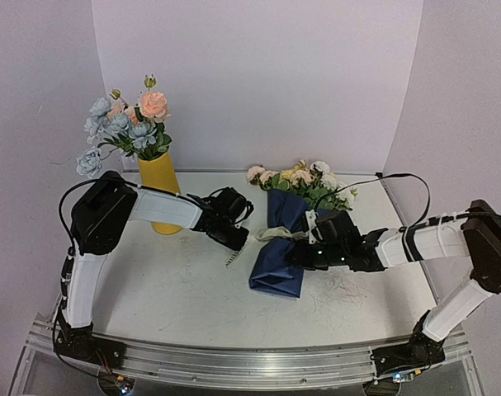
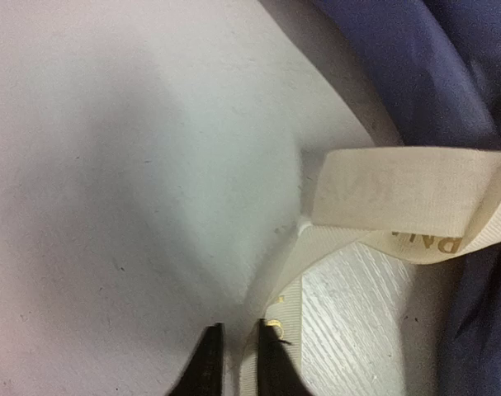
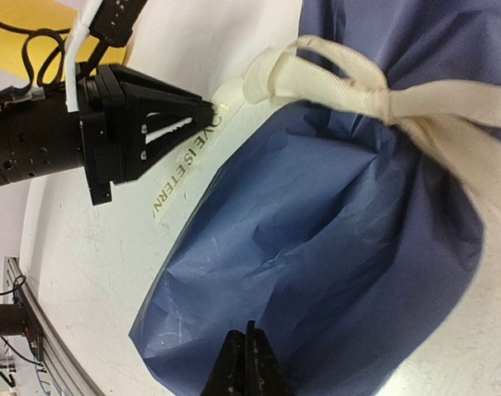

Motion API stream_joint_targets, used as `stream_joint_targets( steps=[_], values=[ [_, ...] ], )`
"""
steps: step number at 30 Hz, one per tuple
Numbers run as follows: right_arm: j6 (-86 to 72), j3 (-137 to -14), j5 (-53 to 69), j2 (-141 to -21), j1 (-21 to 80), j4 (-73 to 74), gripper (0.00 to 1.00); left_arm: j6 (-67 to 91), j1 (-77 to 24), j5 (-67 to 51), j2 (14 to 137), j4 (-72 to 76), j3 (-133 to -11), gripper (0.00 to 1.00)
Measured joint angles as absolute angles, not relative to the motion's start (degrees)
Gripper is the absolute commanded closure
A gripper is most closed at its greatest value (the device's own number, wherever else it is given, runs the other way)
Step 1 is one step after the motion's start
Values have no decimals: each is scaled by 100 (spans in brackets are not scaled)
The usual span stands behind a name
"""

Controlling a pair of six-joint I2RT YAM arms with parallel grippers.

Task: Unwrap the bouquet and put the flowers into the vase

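Observation:
The bouquet lies on the table, its blue paper pointing toward me and its flowers toward the back wall. A cream ribbon is knotted round the paper. Its gold-lettered tail trails left across the table. My left gripper is shut on that tail, which runs between the nearly closed fingers. My right gripper is shut, with its tips on the blue paper below the knot. The yellow vase stands upright at the back left.
Pale blue and peach blooms stand in the vase. A black cable loops over the table's back right corner. White backdrop walls close the back and sides. An aluminium rail runs along the near edge.

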State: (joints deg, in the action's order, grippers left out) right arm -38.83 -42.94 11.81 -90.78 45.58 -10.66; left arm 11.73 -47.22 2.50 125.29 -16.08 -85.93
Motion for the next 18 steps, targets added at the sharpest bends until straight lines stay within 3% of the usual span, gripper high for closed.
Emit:
stream_joint_targets(
  steps=[2,8,14,18],
  values=[
    [-3848,-4294,987,-8868,4558,-921,78,1153,-4694,296,12529,-1621,-8593,100],
    [-3656,-4359,480,-8184,4362,-532,66,1210,-4689,301,12401,-1603,-8409,100],
    [-3227,-4366,248,-7824,3089,-250,48,1275,-4722,215,11876,-1806,-7937,100],
    [-3087,-4364,215,-7918,2764,-167,33,1343,-4727,207,11592,-1809,-7850,100]
  ],
)
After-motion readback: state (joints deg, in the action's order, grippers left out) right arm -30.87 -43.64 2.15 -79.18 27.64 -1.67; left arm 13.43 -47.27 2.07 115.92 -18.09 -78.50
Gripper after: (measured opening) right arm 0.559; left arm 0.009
